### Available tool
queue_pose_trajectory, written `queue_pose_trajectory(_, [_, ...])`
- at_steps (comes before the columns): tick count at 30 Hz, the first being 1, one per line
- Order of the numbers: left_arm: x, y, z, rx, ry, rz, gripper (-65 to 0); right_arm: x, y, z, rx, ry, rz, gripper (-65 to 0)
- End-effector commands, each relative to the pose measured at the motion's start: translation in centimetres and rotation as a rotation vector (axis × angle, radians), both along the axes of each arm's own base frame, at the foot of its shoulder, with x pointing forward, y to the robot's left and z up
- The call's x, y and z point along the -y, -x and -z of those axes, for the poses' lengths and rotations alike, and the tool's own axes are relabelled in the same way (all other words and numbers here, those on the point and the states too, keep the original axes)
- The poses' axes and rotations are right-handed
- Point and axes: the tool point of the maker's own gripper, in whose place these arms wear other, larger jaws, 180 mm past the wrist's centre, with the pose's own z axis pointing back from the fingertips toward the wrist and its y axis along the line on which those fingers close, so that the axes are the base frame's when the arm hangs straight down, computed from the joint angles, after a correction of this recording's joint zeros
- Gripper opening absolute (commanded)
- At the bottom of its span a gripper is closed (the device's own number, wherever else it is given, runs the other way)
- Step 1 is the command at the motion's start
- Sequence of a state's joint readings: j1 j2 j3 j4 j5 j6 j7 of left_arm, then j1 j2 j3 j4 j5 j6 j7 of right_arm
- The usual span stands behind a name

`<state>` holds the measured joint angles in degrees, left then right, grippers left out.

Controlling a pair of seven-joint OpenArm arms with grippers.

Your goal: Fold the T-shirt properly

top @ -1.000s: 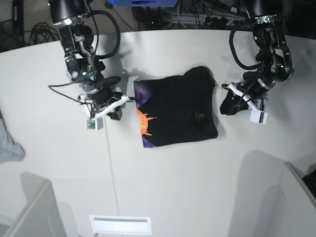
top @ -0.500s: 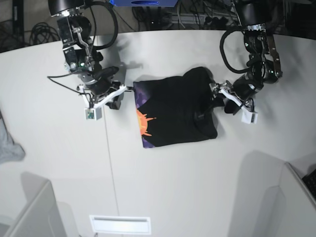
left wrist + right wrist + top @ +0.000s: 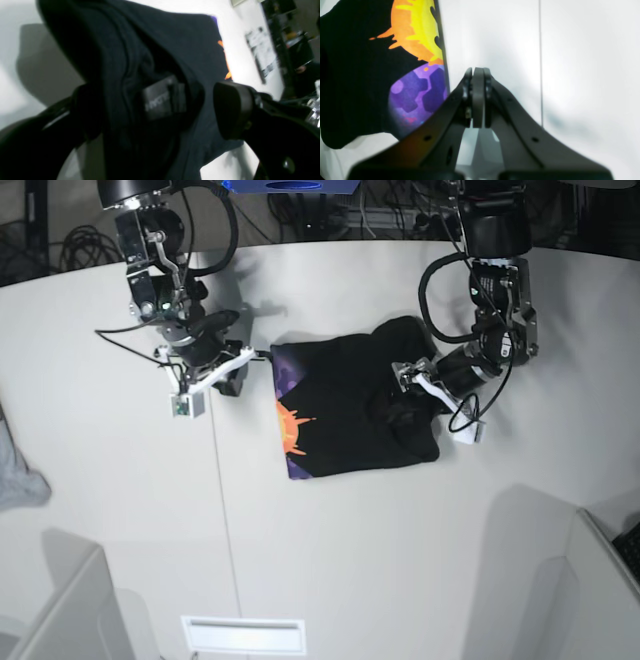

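The black T-shirt (image 3: pixel 345 405) lies folded into a rough rectangle mid-table, its purple and orange print (image 3: pixel 290 415) showing along the left edge. My left gripper (image 3: pixel 398 395) is over the shirt's right part. In the left wrist view it (image 3: pixel 160 110) stands wide open, its fingers (image 3: pixel 232 110) on either side of a raised fold of black cloth with the neck label (image 3: pixel 162 98). My right gripper (image 3: pixel 255 360) is shut and empty, just off the shirt's upper-left corner; in the right wrist view its tips (image 3: pixel 477 97) are pressed together beside the print (image 3: pixel 420 95).
A small grey cloth (image 3: pixel 15 475) lies at the table's left edge. A white slotted plate (image 3: pixel 243 635) sits near the front edge, between grey partitions at the lower left (image 3: pixel 70 610) and lower right (image 3: pixel 590 590). Cables crowd the back.
My left gripper has opened wide and moved left from the bare table onto the shirt's right part. The right gripper stays shut, shifted only slightly.
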<state>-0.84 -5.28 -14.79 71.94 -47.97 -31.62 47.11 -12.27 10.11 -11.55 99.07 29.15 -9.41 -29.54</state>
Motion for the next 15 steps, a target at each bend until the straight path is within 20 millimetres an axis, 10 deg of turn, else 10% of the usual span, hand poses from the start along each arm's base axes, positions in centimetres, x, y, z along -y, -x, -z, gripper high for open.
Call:
queue_pose_trajectory(1, [-0.5, 1.6, 2.1, -0.094, -0.060, 0.029, 0.0, 0.1, -1.0, -1.4, 0.056, -0.004, 0.000, -65.0])
queue_pose_trajectory(10, [-0.7, 1.5, 3.5, -0.178, -0.064, 0.068, -51.7, 3.3, -0.9, -1.1, 0.052, 0.027, 0.069, -65.0])
queue_pose_trajectory(15, [-1.8, 0.7, 3.1, -0.202, -0.105, 0.110, -65.0, 6.0, -0.3, -0.7, 0.038, 0.045, 0.142, -65.0])
